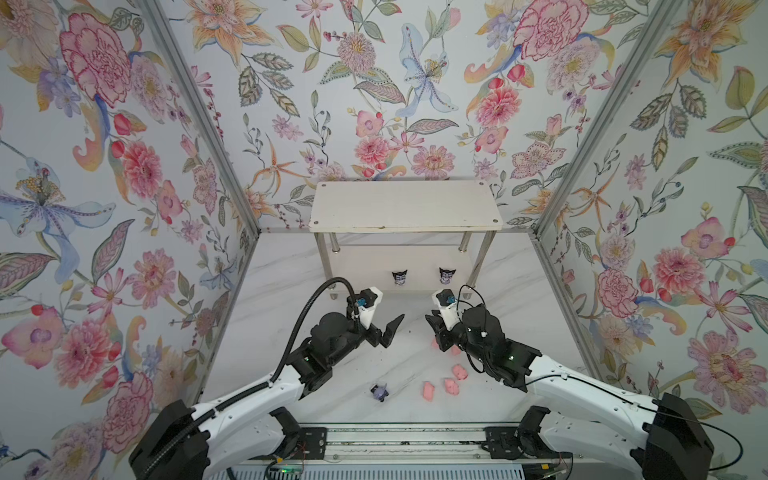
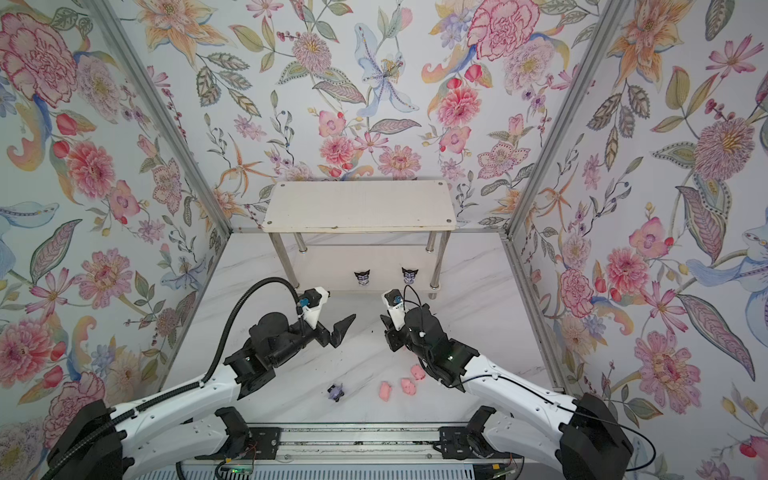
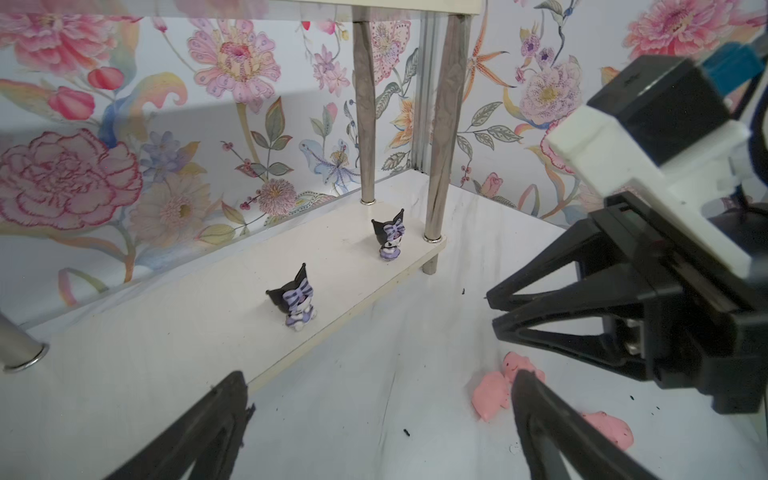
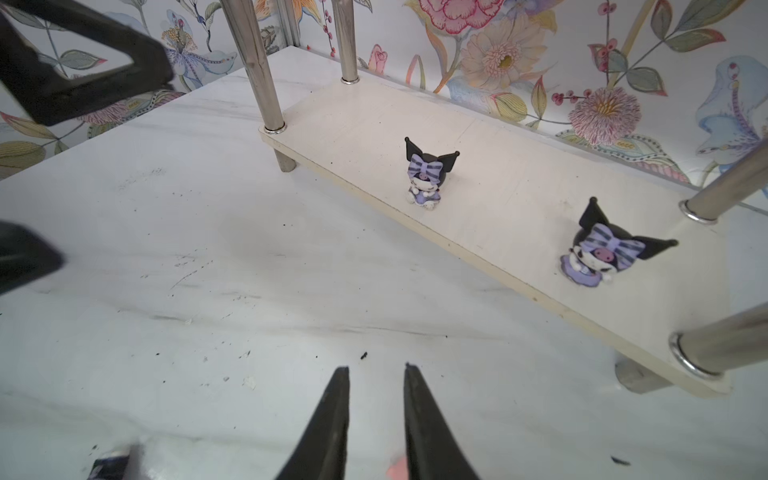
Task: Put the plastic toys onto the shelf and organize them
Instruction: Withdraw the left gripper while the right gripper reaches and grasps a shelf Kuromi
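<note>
The shelf (image 1: 405, 205) stands at the back with its top board bare. Two purple-and-white figurines (image 1: 400, 277) (image 1: 447, 275) stand upright on its lower board (image 4: 498, 199). A third figurine (image 1: 379, 391) lies on the table near the front. Three pink pigs (image 1: 429, 390) (image 1: 451, 386) (image 1: 459, 371) lie to its right. Two more pigs (image 3: 492, 395) (image 3: 519, 363) lie under my right arm. My left gripper (image 1: 392, 330) hovers wide open and holds nothing. My right gripper (image 1: 430, 321) faces it above the table, its jaws a narrow gap apart with nothing between its fingertips (image 4: 338, 374).
Floral walls with metal corner posts (image 1: 199, 112) enclose the white marble table (image 1: 274, 291). The shelf's chrome legs (image 4: 266, 83) stand just beyond both grippers. A metal rail (image 1: 407, 440) runs along the front edge between the arm bases.
</note>
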Controlling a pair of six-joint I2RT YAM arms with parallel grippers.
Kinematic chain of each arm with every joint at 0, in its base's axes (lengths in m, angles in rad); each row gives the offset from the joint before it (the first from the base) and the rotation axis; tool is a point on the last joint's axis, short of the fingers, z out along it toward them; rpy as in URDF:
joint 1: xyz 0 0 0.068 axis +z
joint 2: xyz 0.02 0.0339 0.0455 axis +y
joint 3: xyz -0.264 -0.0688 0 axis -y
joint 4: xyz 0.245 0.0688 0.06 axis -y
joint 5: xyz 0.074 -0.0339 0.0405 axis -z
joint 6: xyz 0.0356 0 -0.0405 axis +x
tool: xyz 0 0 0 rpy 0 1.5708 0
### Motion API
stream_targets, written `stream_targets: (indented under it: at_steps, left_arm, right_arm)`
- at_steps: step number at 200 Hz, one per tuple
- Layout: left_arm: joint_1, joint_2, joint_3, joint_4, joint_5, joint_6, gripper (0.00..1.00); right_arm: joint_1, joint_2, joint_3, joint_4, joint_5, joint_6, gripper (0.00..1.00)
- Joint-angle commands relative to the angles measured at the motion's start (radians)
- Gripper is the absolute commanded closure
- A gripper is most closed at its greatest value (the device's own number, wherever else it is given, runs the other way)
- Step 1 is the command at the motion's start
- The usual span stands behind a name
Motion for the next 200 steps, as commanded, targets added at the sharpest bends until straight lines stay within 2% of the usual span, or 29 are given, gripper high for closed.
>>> stream_targets:
  at_steps: [1, 24, 50, 71, 92, 150, 200]
  left_arm:
    - [-0.012, -0.136, -0.107, -0.038, -0.107, -0.156, 0.01]
    - [-0.017, -0.296, -0.216, -0.085, -0.129, -0.224, 0.01]
    - [-0.019, -0.441, -0.282, -0.209, -0.150, -0.249, 0.01]
    - [-0.019, -0.535, -0.289, -0.330, -0.184, -0.245, 0.01]
    - [-0.019, -0.612, -0.289, -0.425, -0.233, -0.254, 0.01]
    - [-0.019, -0.773, -0.306, -0.576, -0.256, -0.268, 0.01]
    - [-0.019, -0.817, -0.314, -0.594, -0.266, -0.266, 0.01]
  right_arm:
    - [0.000, 0.112, 0.115, 0.024, -0.002, 0.001, 0.73]
    - [-0.005, 0.250, 0.196, 0.029, -0.013, 0.026, 0.72]
    - [-0.011, 0.393, 0.278, 0.053, -0.008, 0.042, 0.58]
    - [-0.015, 0.512, 0.361, 0.044, 0.000, 0.059, 0.55]
    - [-0.021, 0.603, 0.421, 0.049, 0.026, 0.080, 0.60]
    - [-0.023, 0.752, 0.527, 0.070, 0.148, 0.126, 0.71]
    - [-0.037, 0.824, 0.586, 0.079, 0.228, 0.168, 0.76]
